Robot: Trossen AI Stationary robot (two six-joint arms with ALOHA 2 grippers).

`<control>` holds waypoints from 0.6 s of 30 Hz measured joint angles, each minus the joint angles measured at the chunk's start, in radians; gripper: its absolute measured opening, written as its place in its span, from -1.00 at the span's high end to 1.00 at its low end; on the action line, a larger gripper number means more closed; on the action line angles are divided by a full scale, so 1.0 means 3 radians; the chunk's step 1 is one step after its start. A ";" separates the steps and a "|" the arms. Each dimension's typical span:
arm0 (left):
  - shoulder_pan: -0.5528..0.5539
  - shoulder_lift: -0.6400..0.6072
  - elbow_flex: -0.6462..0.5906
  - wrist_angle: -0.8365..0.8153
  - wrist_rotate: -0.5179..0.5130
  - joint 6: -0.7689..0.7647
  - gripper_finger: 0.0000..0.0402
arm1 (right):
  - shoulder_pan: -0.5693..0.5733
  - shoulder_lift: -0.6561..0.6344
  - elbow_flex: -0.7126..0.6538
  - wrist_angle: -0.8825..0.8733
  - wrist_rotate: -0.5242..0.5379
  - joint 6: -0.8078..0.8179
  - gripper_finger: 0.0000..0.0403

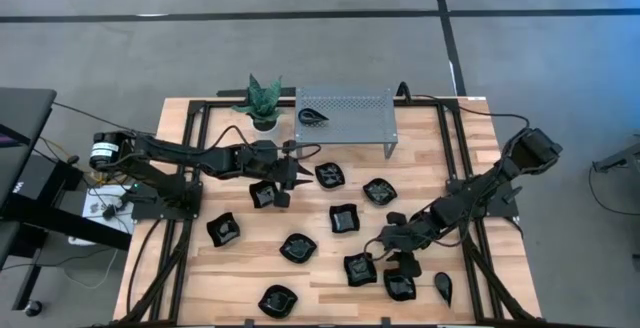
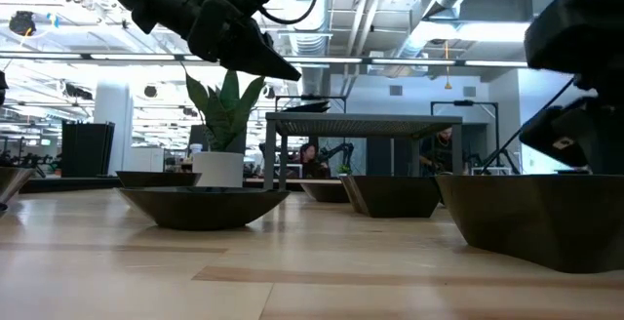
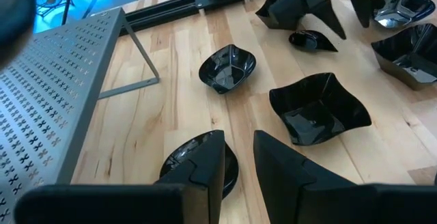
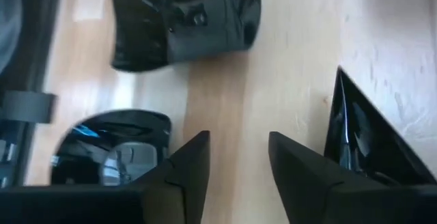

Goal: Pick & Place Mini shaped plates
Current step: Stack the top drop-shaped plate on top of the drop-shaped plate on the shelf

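**Pincers over the scattered plates, one plate on the rack**

Left pincer (image 1: 288, 176) sits left of centre in the high view, above a small black plate (image 1: 264, 195) on the bench (image 1: 330, 268); in its wrist view its two fingers (image 3: 205, 166) stand slightly apart with nothing between them, one tip over the rim of a round plate (image 3: 198, 166) at the bottom of that frame; whether it touches the rim I cannot tell.

Right pincer (image 1: 392, 236) lies low and right of centre in the high view, among a cluster of plates; its wrist view shows its fingers (image 4: 188, 162) spread, bare wood between them, holding nothing; a dark plate (image 4: 113, 156) sits at lower left and an angular plate (image 4: 362, 142) at right, close by the fingers.

As for progress: one teardrop plate (image 1: 311, 117) lies on the metal rack (image 1: 345, 103) at upper centre, beside a potted plant (image 1: 264, 100); roughly a dozen others remain spread across the lower half of the bench, so, if the rack is the goal, most of the work looks undone.
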 joint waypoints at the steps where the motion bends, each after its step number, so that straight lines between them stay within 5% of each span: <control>1: 0.0000 0.0000 0.0000 0.0009 0.0001 0.0000 0.60 | -0.0007 -0.0034 0.0011 -0.0018 0.0001 0.0000 0.30; 8: 0.0000 -0.0001 0.0001 0.0044 0.0000 0.0000 0.60 | -0.0067 -0.0194 0.0073 -0.0488 0.0293 0.0001 0.30; 18: 0.0000 -0.0001 0.0002 0.0062 0.0001 0.0001 0.60 | -0.0087 0.0198 0.0088 -0.0547 0.0365 -0.0057 0.14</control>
